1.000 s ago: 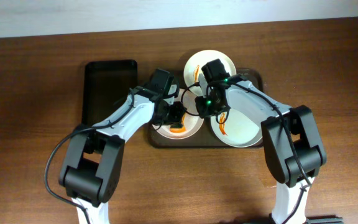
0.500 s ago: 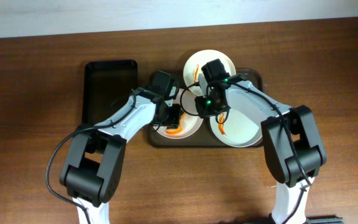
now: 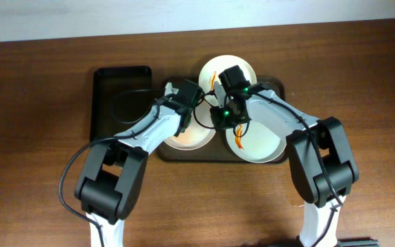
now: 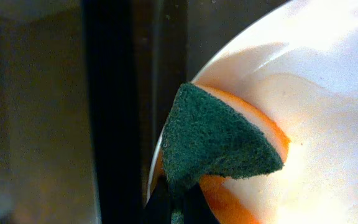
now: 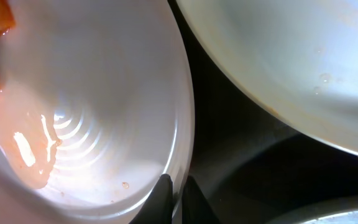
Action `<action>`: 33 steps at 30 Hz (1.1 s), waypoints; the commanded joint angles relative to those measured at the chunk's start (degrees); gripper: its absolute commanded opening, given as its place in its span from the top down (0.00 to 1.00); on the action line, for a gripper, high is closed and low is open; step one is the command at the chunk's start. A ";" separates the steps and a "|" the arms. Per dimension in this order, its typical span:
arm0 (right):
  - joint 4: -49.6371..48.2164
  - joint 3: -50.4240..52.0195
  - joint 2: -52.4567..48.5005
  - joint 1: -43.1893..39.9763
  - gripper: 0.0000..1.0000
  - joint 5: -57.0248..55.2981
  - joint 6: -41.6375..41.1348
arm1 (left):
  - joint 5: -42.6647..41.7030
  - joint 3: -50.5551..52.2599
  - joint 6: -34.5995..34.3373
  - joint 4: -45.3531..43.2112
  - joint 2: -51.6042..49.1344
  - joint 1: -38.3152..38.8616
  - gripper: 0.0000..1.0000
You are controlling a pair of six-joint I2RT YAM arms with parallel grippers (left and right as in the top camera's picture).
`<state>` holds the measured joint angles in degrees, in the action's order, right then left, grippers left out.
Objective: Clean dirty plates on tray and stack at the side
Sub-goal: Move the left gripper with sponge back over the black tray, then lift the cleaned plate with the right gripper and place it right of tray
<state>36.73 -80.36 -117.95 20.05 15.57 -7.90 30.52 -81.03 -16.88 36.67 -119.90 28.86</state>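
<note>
**While L scrubs, R pins the rim**

As the sponge (image 4: 216, 140) presses on the left plate (image 3: 187, 137), the L jaws are clamped on the sponge's lower end. The R jaws are pinched together on that same plate's rim (image 5: 180, 143). The left and right plates lie in the tray (image 3: 280, 88); the back one juts out over its far edge. The back plate (image 3: 228, 68) and right plate (image 3: 262, 140) both show sauce streaks.

To do this wipe well, I'd keep the green face flat & work in short overlapping strokes from rim to centre. A watery orange film (image 5: 30, 155) pools in the well, so it probably needs 1 more pass, esp. near the edge. The R arm should hold the rim firm w/o lifting it. The other 2 plates sit close beside, and a skating plate could knock them.

The surface is a brown wood tabletop (image 3: 33, 171). A black tray (image 3: 118, 96) lies just left of the tray. A pale wall strip (image 3: 81, 14) runs along the far edge. Nothing else of the room shows.
</note>
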 commanded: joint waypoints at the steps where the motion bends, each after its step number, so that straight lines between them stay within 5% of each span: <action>1: 1.40 0.70 -0.63 -0.94 0.96 -5.14 0.57 | 10.69 -5.75 0.68 2.91 -1.09 -2.21 1.00; 7: 1.79 0.70 -0.61 -0.94 0.96 -5.53 0.57 | 4.22 -14.29 -1.09 7.96 5.33 -3.43 1.00; 16: 4.66 -1.75 0.37 -0.87 0.96 -4.61 0.50 | -38.84 -9.94 0.50 12.59 9.57 -25.92 1.00; 20: 4.72 -1.90 0.61 -0.87 0.96 -3.34 -0.11 | -50.29 -4.63 2.71 9.81 7.15 -30.10 1.00; 25: 9.44 -9.27 4.74 -0.68 0.96 -4.81 -0.04 | -49.48 -3.37 2.67 6.23 4.72 -30.16 1.00; 33: 19.80 -21.77 8.44 8.63 0.96 -38.93 -0.09 | -39.67 -3.37 2.67 5.99 4.37 -30.16 1.00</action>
<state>54.52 -97.30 -111.79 25.30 -9.80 -7.77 -11.44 -84.64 -15.35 42.83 -114.87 -1.26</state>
